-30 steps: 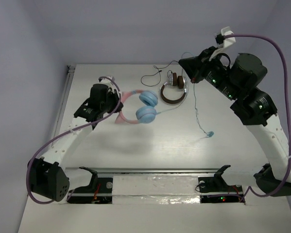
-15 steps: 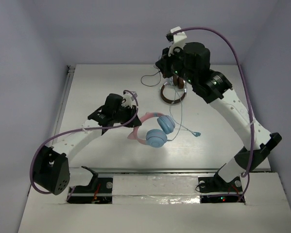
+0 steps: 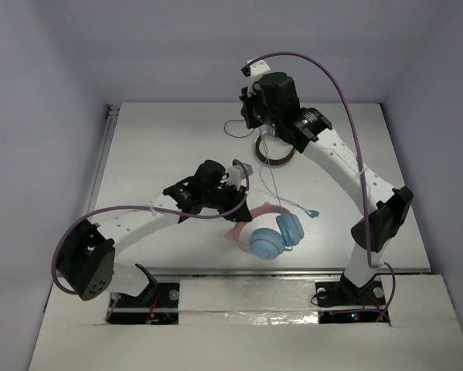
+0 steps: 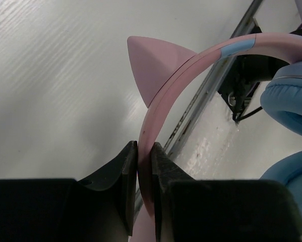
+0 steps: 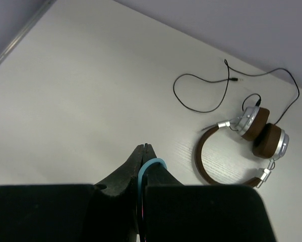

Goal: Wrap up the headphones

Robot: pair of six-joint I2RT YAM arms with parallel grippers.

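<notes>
The left gripper pinched the headphones by the pink headband (ear cups near the table's front edge). The right gripper, raised farther back, was closed on their blue cable.

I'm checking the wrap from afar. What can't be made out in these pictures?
Top view: brown headphones, half hidden under the right arm.
Left wrist view: blue ear cups, cut off by the right edge.
Right wrist view: blue cable, only a loop shows above the right gripper.
</notes>
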